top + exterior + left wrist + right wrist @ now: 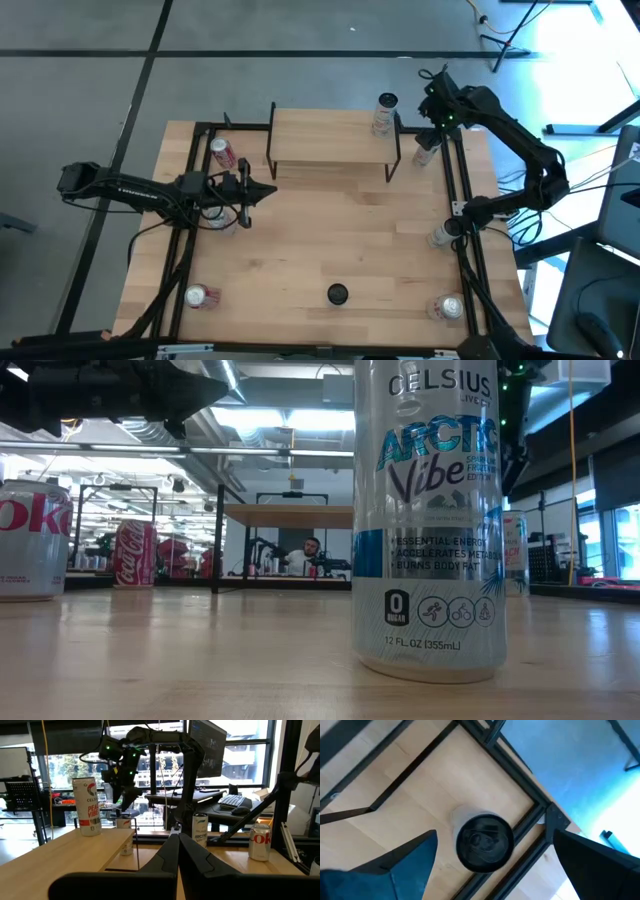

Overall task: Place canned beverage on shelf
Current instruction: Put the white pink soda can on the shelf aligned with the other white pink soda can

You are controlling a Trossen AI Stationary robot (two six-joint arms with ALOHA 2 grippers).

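High view showed the shelf standing at the tabletop's far edge, with one can already upright on its right end, probably set there to leave the plank's other places free. A second can stood on the tabletop just beside the shelf's right legs, near the far right corner, and looked like the next one to be shelved. The right gripper hung directly over that can, its two fingers spread wide to either side of the dark top and holding nothing; the right arm reached in from the right edge, elbow bent, wrist turned down. The left gripper waited near the shelf's left end, fingers pressed together and empty, its arm stretched level.
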